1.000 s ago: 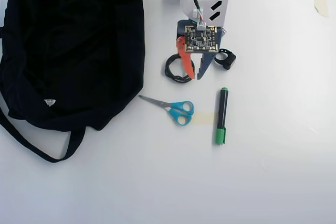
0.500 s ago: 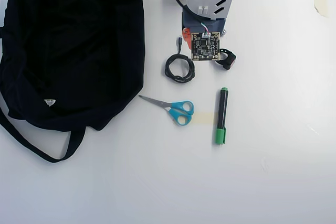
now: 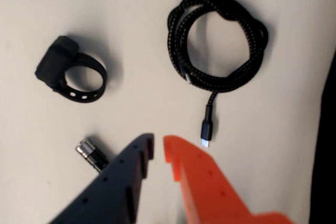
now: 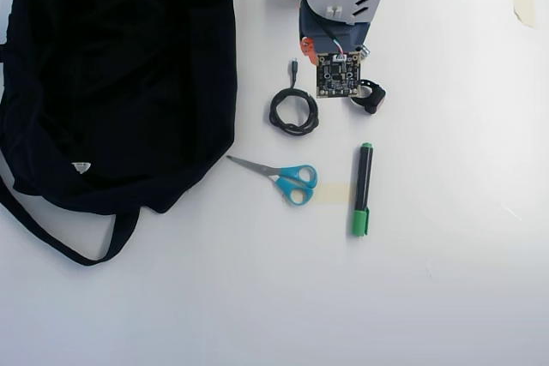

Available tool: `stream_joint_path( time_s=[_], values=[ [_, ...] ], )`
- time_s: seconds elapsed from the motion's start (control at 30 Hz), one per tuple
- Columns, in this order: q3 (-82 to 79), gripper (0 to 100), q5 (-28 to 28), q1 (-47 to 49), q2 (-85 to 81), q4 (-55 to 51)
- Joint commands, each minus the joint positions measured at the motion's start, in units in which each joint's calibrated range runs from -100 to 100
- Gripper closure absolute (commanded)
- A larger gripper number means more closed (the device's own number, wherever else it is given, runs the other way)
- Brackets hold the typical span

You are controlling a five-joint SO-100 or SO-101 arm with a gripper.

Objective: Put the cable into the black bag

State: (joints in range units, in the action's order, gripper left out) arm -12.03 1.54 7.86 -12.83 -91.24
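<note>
Overhead view, coiled cable (image 4: 293, 111) on bare white table (image 4: 446, 297), black bag (image 4: 111, 75) well left, gripper (image 3: 158, 148) shut, empty.

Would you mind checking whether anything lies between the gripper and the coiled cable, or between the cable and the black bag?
Nothing visible does. The gripper hangs shut just short of the cable, bare table between. In the overhead view, bare table separates cable from black bag; the scissors lie below that path.

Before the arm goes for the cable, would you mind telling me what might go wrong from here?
1. The coiled cable has a loose plug end; a grasp there may uncoil it.
2. The end effector hangs between the cable and a small metal cylinder, which it may nudge.
</note>
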Motion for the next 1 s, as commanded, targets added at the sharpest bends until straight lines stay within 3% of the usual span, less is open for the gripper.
stream_joint_path(
  time_s=[0.0, 0.57, 0.97],
  values=[
    [0.3, 98, -3.2, 0.7, -1.9, -0.6],
    [0.3, 98, -8.5, 0.5, -1.4, -0.6],
    [-2.0, 97, -8.9, -0.4, -1.1, -1.4]
  ],
)
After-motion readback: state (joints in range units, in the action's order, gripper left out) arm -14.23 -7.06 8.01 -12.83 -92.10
